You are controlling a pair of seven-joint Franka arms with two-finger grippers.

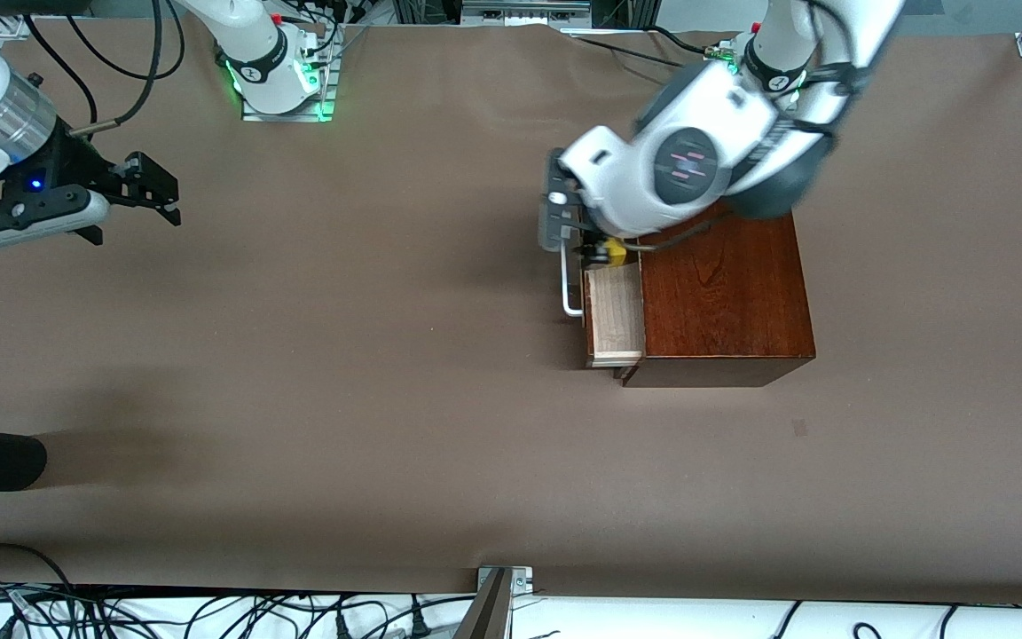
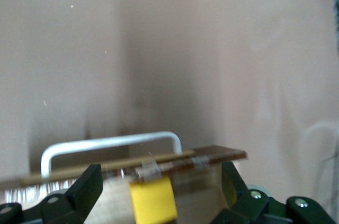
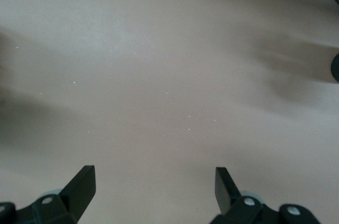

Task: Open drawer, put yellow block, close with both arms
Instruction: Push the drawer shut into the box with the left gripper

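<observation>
Drawer point(image 1: 615, 318): pulled partway out of the dark wooden box point(image 1: 724, 293), toward the right arm's end of the table; pale wood floor showing.
Handle point(image 1: 569, 284): white U-shaped bar on the drawer front, standing clear of it; long axis running nearer-to-farther from the front camera.
Drawer travel axis: along the table's length, front facing the right arm's end; closing means a push toward the left arm's end.
Yellow block point(image 2: 153, 206): below the left fingers, over the farther end of the open drawer, just inside the front panel; touching the drawer floor or not, cannot tell.
Left gripper point(image 1: 600, 253): over the open drawer; fingers point(image 2: 87, 187) spread wide above the block, so apparently gripping nothing.
Right gripper point(image 1: 154, 191): waiting over bare table point(image 1: 342, 382) at the right arm's end, well apart from the box; fingers point(image 3: 82, 184) fully spread, nothing held.
Block handling, judged: small, rigid, light, plain flat faces; best pinched across two parallel sides; no fragility expected.
Drawer handling, judged: stiff wood, glossy and likely slippery on the box; best taken at the bar's middle or pushed flat on the front panel, with the box braced by the other arm against sliding.
Task stage, judged: placement step, closing not yet done.
</observation>
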